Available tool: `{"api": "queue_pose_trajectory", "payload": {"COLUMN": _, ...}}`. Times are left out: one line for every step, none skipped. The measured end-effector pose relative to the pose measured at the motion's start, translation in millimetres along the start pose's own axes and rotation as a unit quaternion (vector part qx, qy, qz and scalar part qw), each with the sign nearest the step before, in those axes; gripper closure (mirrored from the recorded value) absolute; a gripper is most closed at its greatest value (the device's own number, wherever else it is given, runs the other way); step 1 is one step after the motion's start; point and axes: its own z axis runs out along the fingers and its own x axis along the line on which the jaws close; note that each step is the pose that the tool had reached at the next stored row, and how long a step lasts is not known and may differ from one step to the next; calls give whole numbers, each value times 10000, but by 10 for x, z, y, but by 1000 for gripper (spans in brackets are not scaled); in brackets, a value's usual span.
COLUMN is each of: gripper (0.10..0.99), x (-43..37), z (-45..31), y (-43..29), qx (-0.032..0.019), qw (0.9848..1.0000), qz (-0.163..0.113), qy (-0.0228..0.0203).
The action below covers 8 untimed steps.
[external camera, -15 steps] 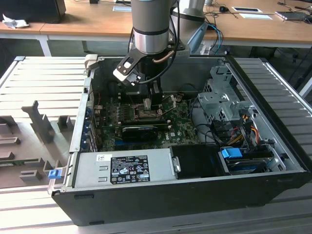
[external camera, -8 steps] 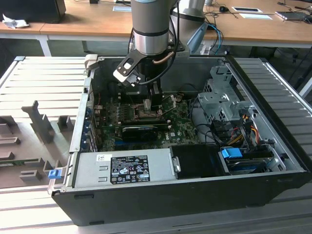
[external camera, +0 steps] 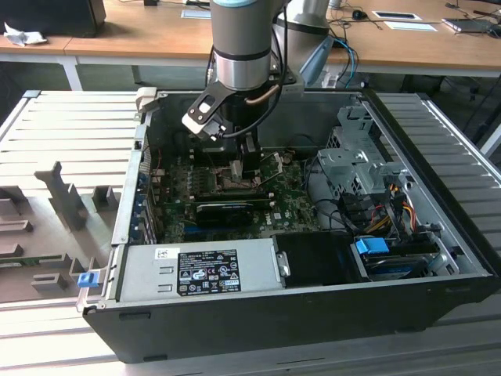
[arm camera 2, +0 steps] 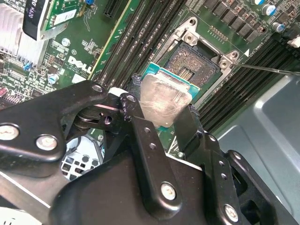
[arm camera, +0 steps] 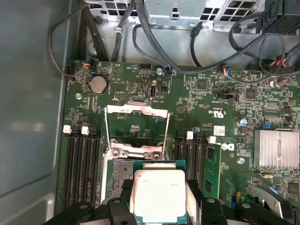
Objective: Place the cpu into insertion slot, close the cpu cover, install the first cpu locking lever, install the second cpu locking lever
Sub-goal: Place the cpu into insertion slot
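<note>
Wooden desks stand far behind the slatted bench (external camera: 70, 133) carrying the open computer case (external camera: 235, 323). Inside, towards the exterior view's left, the gripper (arm camera 2: 161, 107) is clamped on the cpu (arm camera 2: 164, 96) by two opposite edges, hanging partly over the insertion slot (arm camera 2: 194, 65), not seated. The cpu cover (arm camera: 136, 109) stands swung open. I'd worry that a tilted or off-centre descent could bend the socket contacts.

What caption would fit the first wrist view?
Gripper holds the cpu over the insertion slot, with the cpu cover standing open.
</note>
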Motion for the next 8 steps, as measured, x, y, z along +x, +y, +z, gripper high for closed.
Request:
{"api": "queue_pose_trajectory", "payload": {"gripper": 561, "x": 0, "z": 4, "y": 0, "qx": 1, "qw": 10000, "qz": 0, "qy": 0}}
{"api": "queue_pose_trajectory", "payload": {"gripper": 561, "x": 0, "z": 8, "y": -1, "qx": 0, "qw": 10000, "qz": 0, "qy": 0}}
{"api": "queue_pose_trajectory", "payload": {"gripper": 561, "x": 0, "z": 12, "y": -1, "qx": 0, "qw": 10000, "qz": 0, "qy": 0}}
{"api": "queue_pose_trajectory", "payload": {"gripper": 561, "x": 0, "z": 16, "y": -1, "qx": 0, "qw": 10000, "qz": 0, "qy": 0}}
{"api": "queue_pose_trajectory", "payload": {"gripper": 561, "x": 0, "z": 19, "y": -2, "qx": 0, "qw": 10000, "qz": 0, "qy": 0}}
{"api": "queue_pose_trajectory", "payload": {"gripper": 561, "x": 0, "z": 21, "y": -2, "qx": 0, "qw": 10000, "qz": 0, "qy": 0}}
{"api": "queue_pose_trajectory", "payload": {"gripper": 561, "x": -1, "z": 27, "y": -2, "qx": 0, "qw": 10000, "qz": 0, "qy": 0}}
{"api": "queue_pose_trajectory", "payload": {"gripper": 561, "x": -1, "z": 34, "y": -3, "qx": 0, "qw": 10000, "qz": 0, "qy": 0}}
